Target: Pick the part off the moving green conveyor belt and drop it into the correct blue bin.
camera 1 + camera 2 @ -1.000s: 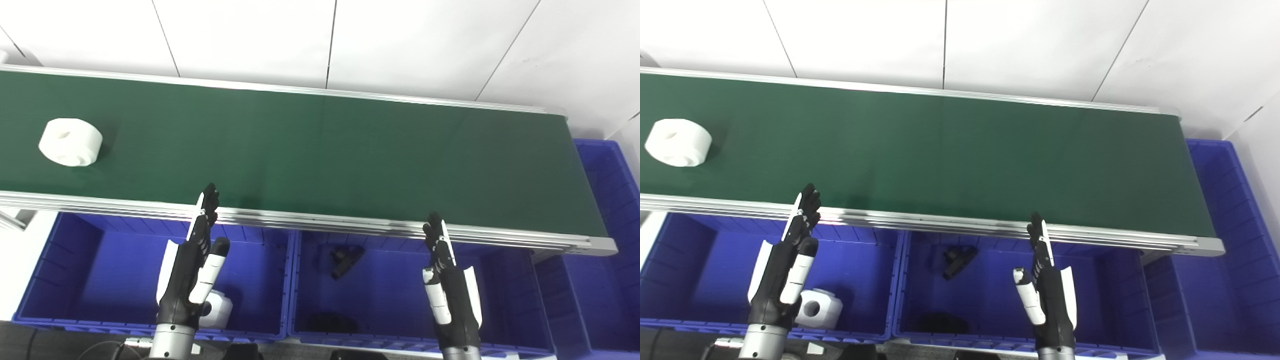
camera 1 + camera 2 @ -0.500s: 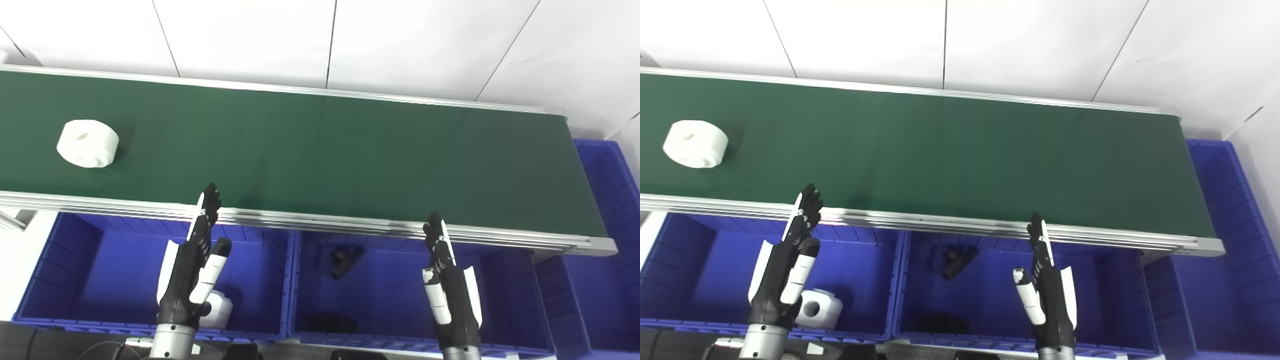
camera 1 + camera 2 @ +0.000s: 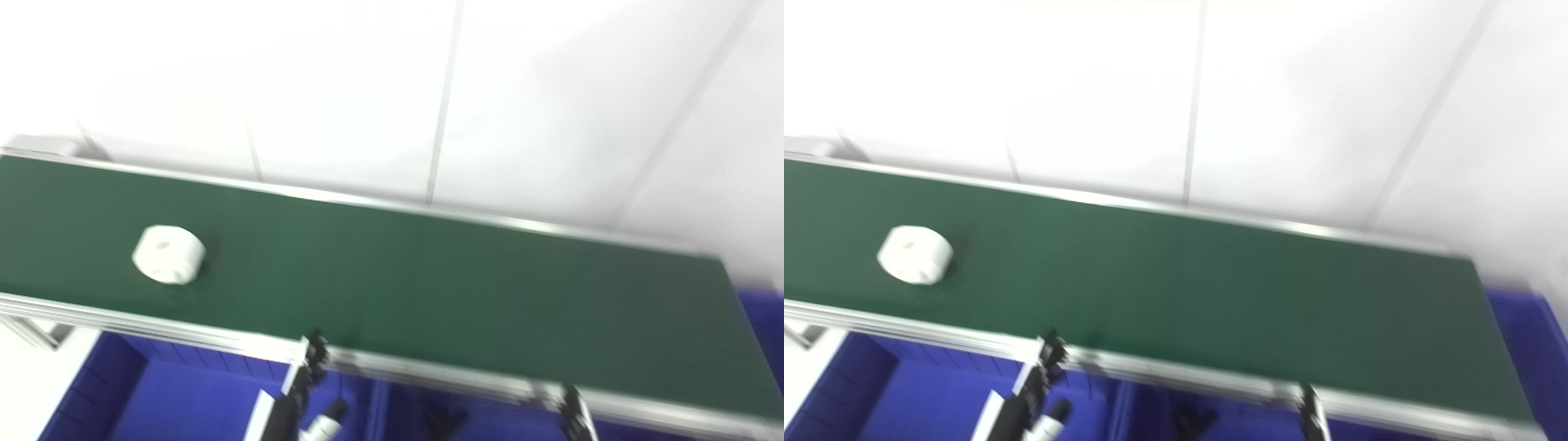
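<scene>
A white round part with holes (image 3: 168,254) lies on the green conveyor belt (image 3: 429,288), towards its left end. My left hand (image 3: 297,398) rises at the bottom edge, just below the belt's near rail and right of the part, with straight fingers, thumb apart and nothing in it. Of my right hand (image 3: 576,419) only straight fingertips show at the bottom edge, below the belt's right half, far from the part. The picture is blurred.
Blue bins run under the belt's near rail: the left bin (image 3: 184,398) and a middle one holding a dark part (image 3: 444,422). Another blue bin (image 3: 1537,343) sits past the belt's right end. White wall panels rise behind.
The camera has tilted up, so the belt and bins sit lower in the picture and the hands are mostly cut off. The white part has ridden further right along the belt.
</scene>
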